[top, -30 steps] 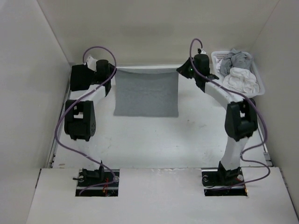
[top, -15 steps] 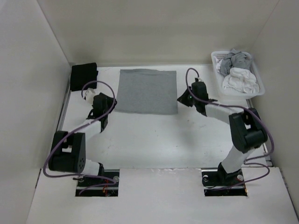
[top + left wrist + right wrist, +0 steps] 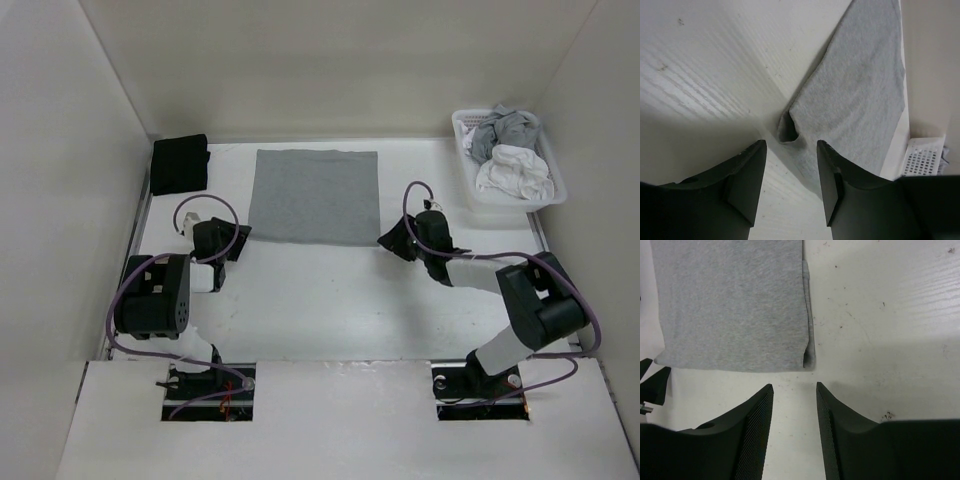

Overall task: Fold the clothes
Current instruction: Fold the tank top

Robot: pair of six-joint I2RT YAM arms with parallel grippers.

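The clothes, a plain light grey T-shirt (image 3: pixel 314 196), lie flat as a folded rectangle at the back middle of the table. My left gripper (image 3: pixel 240 237) is open just off the shirt's near left corner. In the left wrist view that corner (image 3: pixel 790 127) curls up slightly ahead of the empty left gripper (image 3: pixel 790 145). My right gripper (image 3: pixel 391 240) is open just off the near right corner. The right wrist view shows the shirt (image 3: pixel 735 300) with its doubled edge ahead of the empty right gripper (image 3: pixel 794 386).
A black cloth bundle (image 3: pixel 179 163) lies at the back left corner. A white basket (image 3: pixel 516 203) at the back right holds a white garment (image 3: pixel 515 168) and a grey one. Walls close in the table on three sides.
Both arms have drawn back from the far edge towards the near side. Both grippers have opened and let go of the shirt, which now lies flat, folded over.
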